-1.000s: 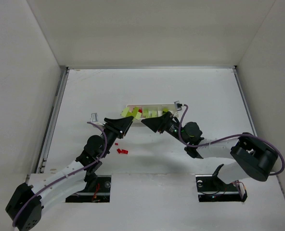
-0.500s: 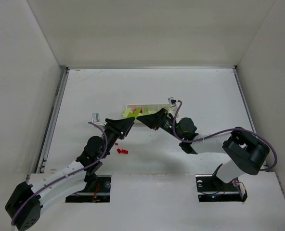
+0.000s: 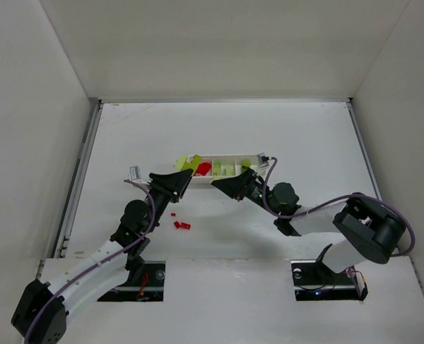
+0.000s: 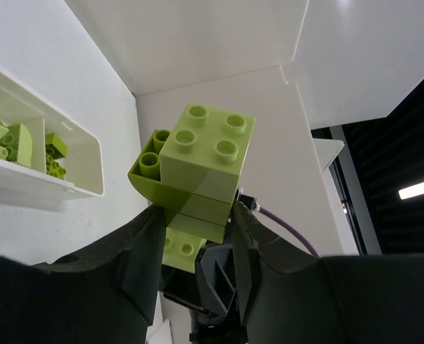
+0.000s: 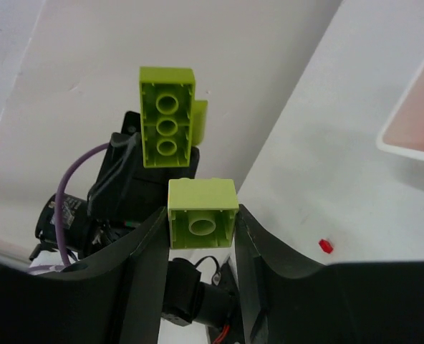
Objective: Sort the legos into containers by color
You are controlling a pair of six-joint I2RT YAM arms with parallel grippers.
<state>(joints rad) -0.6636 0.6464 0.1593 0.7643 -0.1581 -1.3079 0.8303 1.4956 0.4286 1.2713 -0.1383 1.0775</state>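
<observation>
A: Checking sort status at that frame. How far along was it?

B: Mid-run, I'd judge. The tray (image 3: 259, 156) sat mid-table, just beyond both grippers. Several yellow-green bricks (image 3: 223, 170) already lay in its middle and right parts, with one red brick (image 3: 203, 169) further left. Dividers split the tray into compartments, keeping the red apart from the greens.

A: Grippers?

B: Both loaded. The left gripper (image 4: 195, 209) was clamped on a yellow-green stack (image 4: 206, 161), held up by the tray's left end. The right gripper (image 5: 200, 215) pinched a single small yellow-green brick (image 5: 203, 195), near the tray's near wall.

A: Remaining?

B: Those two loads needed dropping in with the greens. At least two loose red bricks (image 3: 182, 225) lay on the table (image 3: 305, 136) near the left arm, apart from the tray. The reds looked like the main work left.
</observation>
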